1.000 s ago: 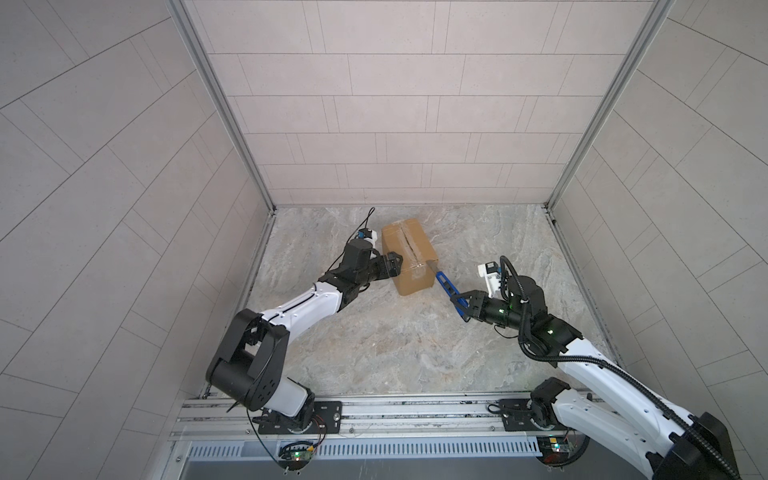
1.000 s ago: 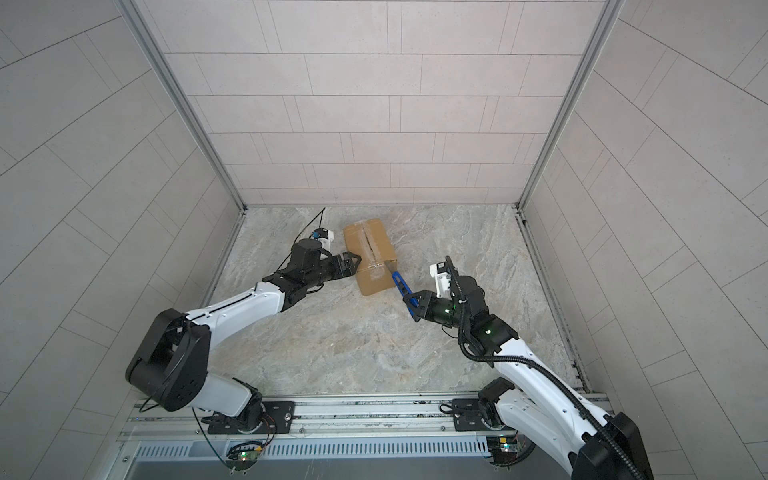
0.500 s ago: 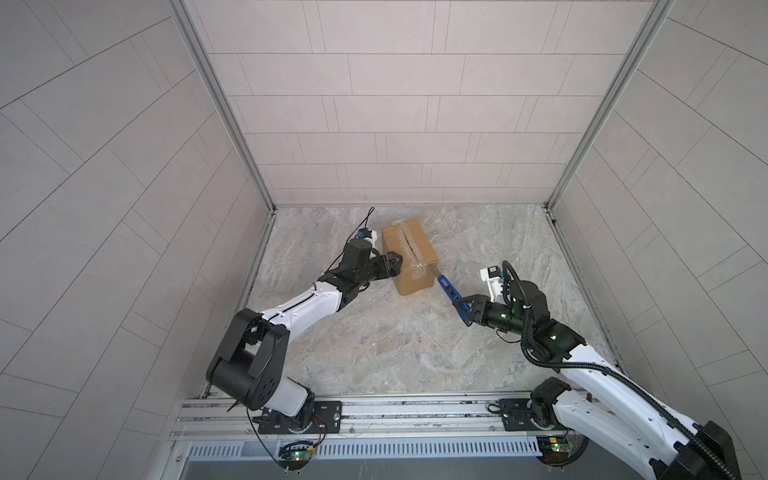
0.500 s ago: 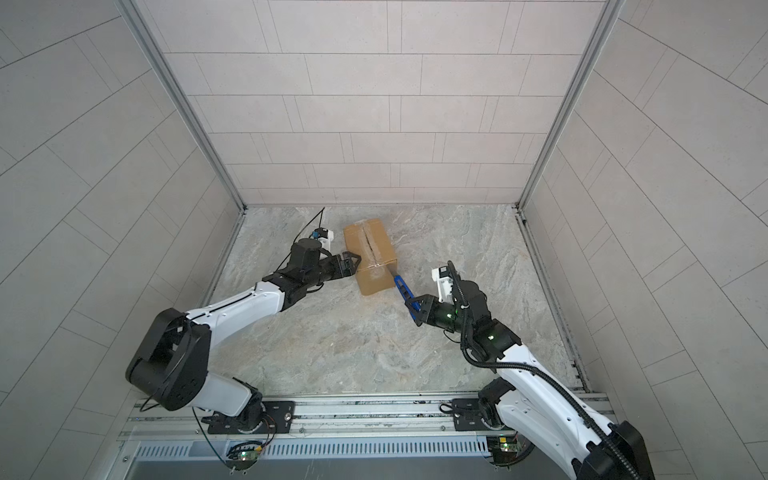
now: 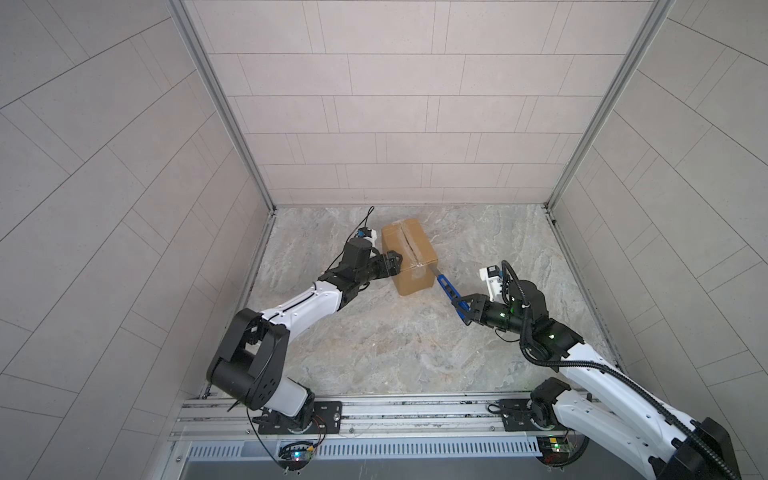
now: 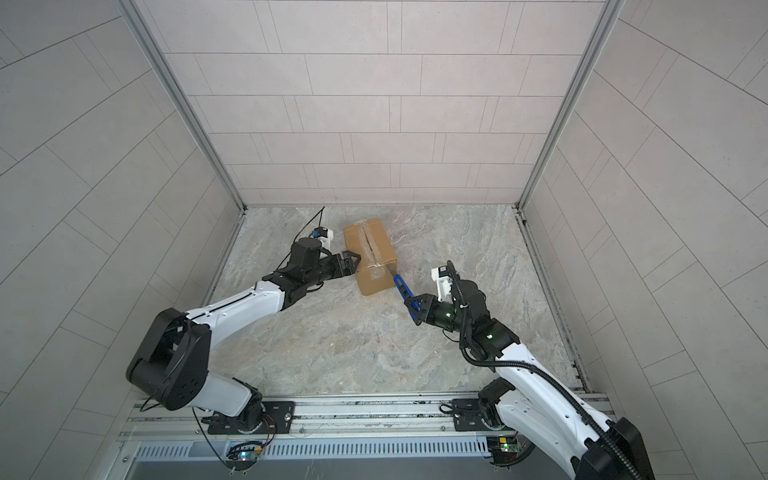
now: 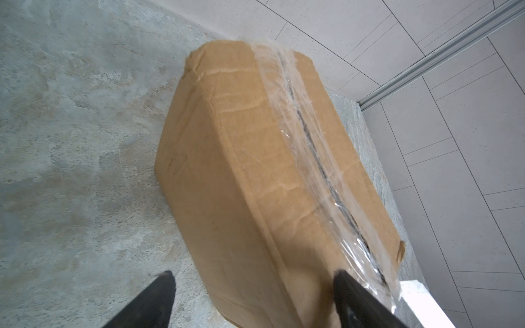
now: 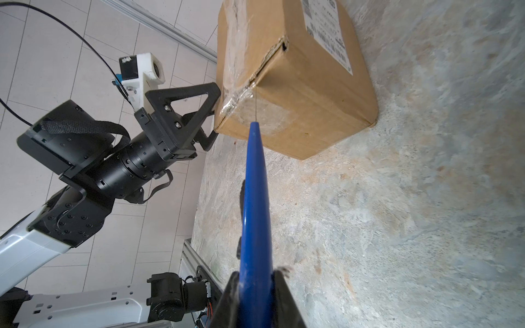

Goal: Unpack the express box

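Knife [image 5: 446,289] has edged down-right, its blade [image 8: 256,103] now at the taped end of the box [image 5: 409,249]. Right gripper [image 5: 465,309] stays clamped on the blue handle. Left gripper [image 5: 395,263] hasn't moved, with its fingers [image 7: 147,301] apart against the box's left edge. The box sits upper centre in both top views with its flaps still taped, so cutting is probably just starting.

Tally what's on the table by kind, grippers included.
Cardboard box: 1
Blue cutter: 1
Grippers: 2 (left gripper, right gripper)
Total: 4
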Robot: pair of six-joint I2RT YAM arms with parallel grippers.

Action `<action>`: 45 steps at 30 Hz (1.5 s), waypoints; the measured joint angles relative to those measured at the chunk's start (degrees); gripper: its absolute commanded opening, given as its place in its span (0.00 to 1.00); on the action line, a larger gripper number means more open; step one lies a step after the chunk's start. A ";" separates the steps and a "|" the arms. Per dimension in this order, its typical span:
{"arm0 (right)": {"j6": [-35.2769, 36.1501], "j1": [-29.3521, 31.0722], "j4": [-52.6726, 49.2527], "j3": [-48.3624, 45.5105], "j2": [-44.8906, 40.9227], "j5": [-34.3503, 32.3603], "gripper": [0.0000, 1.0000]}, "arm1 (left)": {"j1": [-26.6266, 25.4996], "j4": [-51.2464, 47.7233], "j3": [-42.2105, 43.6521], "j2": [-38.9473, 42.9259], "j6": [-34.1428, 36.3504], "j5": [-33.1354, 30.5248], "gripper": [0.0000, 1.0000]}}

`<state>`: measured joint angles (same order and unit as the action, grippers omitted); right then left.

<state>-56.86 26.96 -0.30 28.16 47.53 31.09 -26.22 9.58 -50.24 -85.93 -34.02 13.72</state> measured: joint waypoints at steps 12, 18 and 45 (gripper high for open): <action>-1.07 0.00 1.38 0.00 0.76 -0.04 0.00 | 0.02 0.04 0.00 -0.13 0.00 0.17 0.89; -2.08 0.00 2.75 0.00 1.86 -0.04 0.00 | 0.02 0.04 0.00 -0.13 -0.02 0.20 0.89; -7.15 2.60 8.61 -0.70 4.81 -0.96 0.00 | 0.07 1.25 0.00 -0.20 -1.40 1.57 0.89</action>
<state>-64.01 29.56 8.32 27.46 52.34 30.13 -26.15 10.83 -50.24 -86.13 -35.42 15.29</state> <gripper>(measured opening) 0.191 0.893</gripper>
